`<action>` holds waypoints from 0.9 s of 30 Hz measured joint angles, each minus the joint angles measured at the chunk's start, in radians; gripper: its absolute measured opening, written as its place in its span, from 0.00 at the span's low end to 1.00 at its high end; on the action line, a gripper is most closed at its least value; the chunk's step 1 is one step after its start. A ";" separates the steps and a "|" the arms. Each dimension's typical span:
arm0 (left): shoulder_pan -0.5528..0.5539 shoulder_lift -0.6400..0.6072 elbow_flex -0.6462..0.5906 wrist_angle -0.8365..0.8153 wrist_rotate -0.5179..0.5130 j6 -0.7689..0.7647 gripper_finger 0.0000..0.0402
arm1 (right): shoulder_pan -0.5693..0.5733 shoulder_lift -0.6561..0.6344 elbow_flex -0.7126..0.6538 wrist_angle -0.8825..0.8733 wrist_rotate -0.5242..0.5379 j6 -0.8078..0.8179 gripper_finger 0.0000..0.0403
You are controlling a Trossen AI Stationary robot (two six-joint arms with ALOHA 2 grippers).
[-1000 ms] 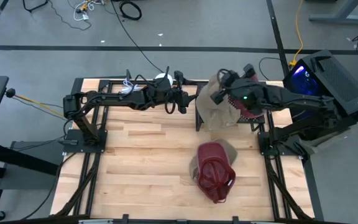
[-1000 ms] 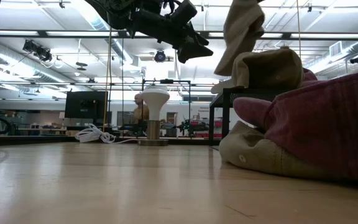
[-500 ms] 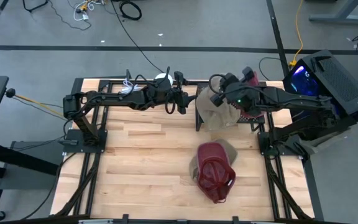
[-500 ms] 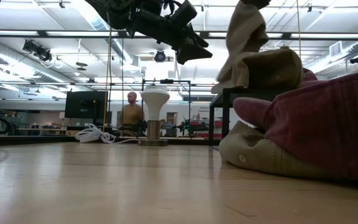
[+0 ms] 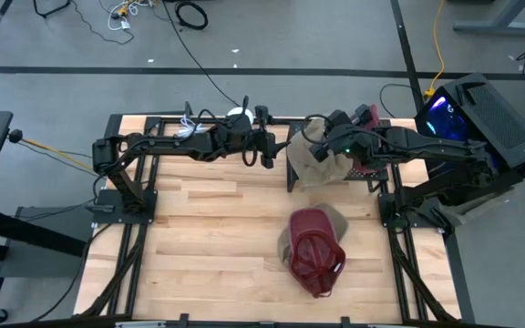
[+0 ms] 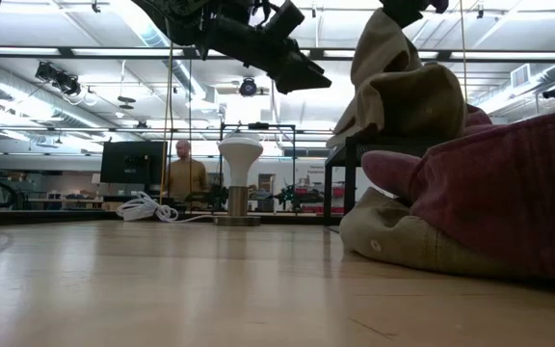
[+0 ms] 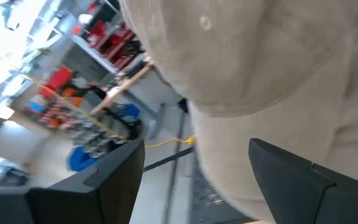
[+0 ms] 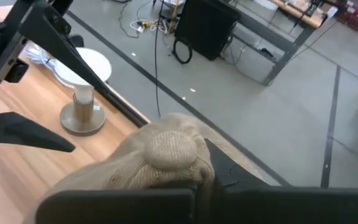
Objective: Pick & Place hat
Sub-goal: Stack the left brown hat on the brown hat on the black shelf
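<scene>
Left gripper (image 5: pixel 270 150) hangs over the back of the table (image 5: pixel 208 228), fingers spread open with nothing in them, right next to a tan hat (image 5: pixel 313 164). Right gripper (image 5: pixel 322 137) has its fingers pinched on that tan hat, on a dark stand (image 6: pixel 340 178). In front, 2 hats: red hat (image 5: pixel 317 251) on another tan one.

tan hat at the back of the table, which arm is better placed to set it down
Right. The right gripper is already shut on the tan hat, held above the black stand. The left gripper is open beside it, holding nothing.
</scene>
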 joint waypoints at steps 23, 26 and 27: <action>-0.059 0.000 0.000 -0.195 0.097 -0.126 0.74 | 0.000 0.000 0.000 0.007 -0.103 0.145 0.00; -0.052 0.001 0.000 -0.199 0.096 -0.128 0.74 | 0.000 0.000 0.000 0.002 -0.149 0.156 0.00; -0.050 0.006 0.000 -0.194 0.095 -0.132 0.74 | 0.000 0.000 0.000 0.001 -0.170 0.162 0.00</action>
